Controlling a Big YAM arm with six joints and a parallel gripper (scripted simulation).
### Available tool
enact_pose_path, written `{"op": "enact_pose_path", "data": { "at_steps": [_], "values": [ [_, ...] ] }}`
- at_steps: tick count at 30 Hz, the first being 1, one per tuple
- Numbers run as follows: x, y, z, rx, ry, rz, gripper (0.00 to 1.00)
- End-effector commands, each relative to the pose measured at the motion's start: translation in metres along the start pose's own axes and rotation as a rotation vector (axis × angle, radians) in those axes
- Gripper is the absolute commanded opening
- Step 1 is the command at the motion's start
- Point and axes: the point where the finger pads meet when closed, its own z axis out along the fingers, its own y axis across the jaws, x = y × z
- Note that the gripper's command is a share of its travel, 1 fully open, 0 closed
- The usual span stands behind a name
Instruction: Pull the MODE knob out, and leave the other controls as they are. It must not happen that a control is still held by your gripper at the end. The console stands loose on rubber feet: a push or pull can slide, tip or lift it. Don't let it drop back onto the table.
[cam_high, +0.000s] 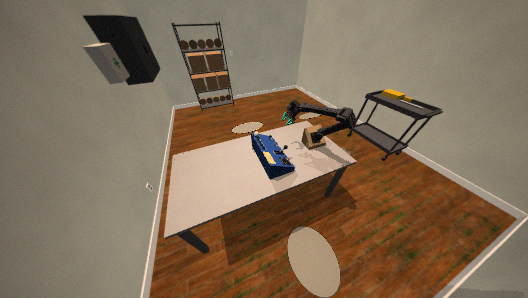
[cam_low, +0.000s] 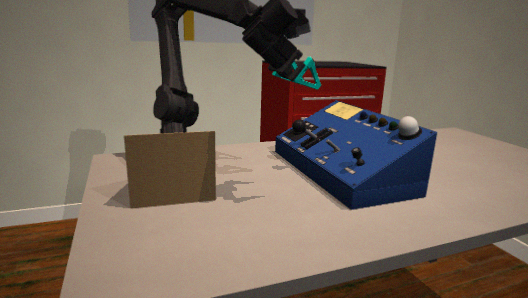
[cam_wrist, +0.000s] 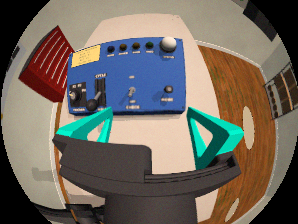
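Observation:
The blue sloped console (cam_low: 357, 155) stands on the table and also shows in the top view (cam_high: 272, 155) and the wrist view (cam_wrist: 127, 76). Its panel carries a white ball knob (cam_low: 409, 126) at the top corner, a row of dark round controls (cam_low: 377, 120), a yellow label, a black-balled lever (cam_low: 299, 126), sliders, a toggle and a small black knob (cam_low: 357, 155). The labels are too small to read, so I cannot tell which control is MODE. My gripper (cam_low: 300, 75) (cam_wrist: 149, 111) with teal fingers is open and empty, hovering in the air above and behind the console's lever end, apart from it.
A cardboard box (cam_low: 170, 167) stands on the table at the arm's base. A red tool cabinet (cam_low: 325, 95) stands behind the console. A black cart (cam_high: 395, 120) and a shelf rack (cam_high: 202, 65) stand on the floor away from the table.

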Motion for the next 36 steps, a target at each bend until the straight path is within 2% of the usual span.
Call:
{"op": "enact_pose_path", "data": {
  "at_steps": [1,3,5,7,10,11,13,14,16,17,18,19,22,23,24,26,27,28,33,36],
  "values": [
    [-0.023,0.000,-0.004,0.001,-0.011,-0.059,1.00],
    [-0.030,-0.005,0.002,0.004,0.011,-0.068,1.00],
    [-0.030,-0.005,0.002,0.004,0.011,-0.068,1.00],
    [-0.032,-0.020,0.020,0.009,0.094,-0.064,1.00],
    [-0.027,-0.048,0.064,0.010,0.298,-0.069,1.00],
    [-0.028,-0.049,0.066,0.010,0.298,-0.069,1.00],
    [-0.023,-0.061,0.086,0.006,0.392,-0.076,1.00],
    [-0.022,-0.063,0.090,0.005,0.410,-0.078,1.00],
    [-0.022,-0.063,0.091,0.005,0.413,-0.078,1.00],
    [-0.015,-0.071,0.078,0.018,0.399,-0.046,1.00],
    [-0.006,-0.060,0.074,0.015,0.402,-0.039,1.00],
    [-0.006,-0.060,0.074,0.015,0.402,-0.039,1.00],
    [-0.014,-0.061,0.074,0.018,0.394,-0.051,1.00],
    [-0.035,-0.065,0.073,0.030,0.374,-0.086,1.00],
    [-0.034,-0.057,0.083,0.016,0.391,-0.101,0.70],
    [-0.020,-0.062,0.091,0.002,0.413,-0.074,0.70],
    [0.002,-0.058,0.090,-0.010,0.434,-0.037,0.70],
    [0.006,-0.057,0.090,-0.012,0.438,-0.030,0.70],
    [-0.011,-0.060,0.084,0.005,0.412,-0.051,0.70],
    [-0.011,-0.060,0.084,0.005,0.413,-0.050,0.70]
  ]
}}
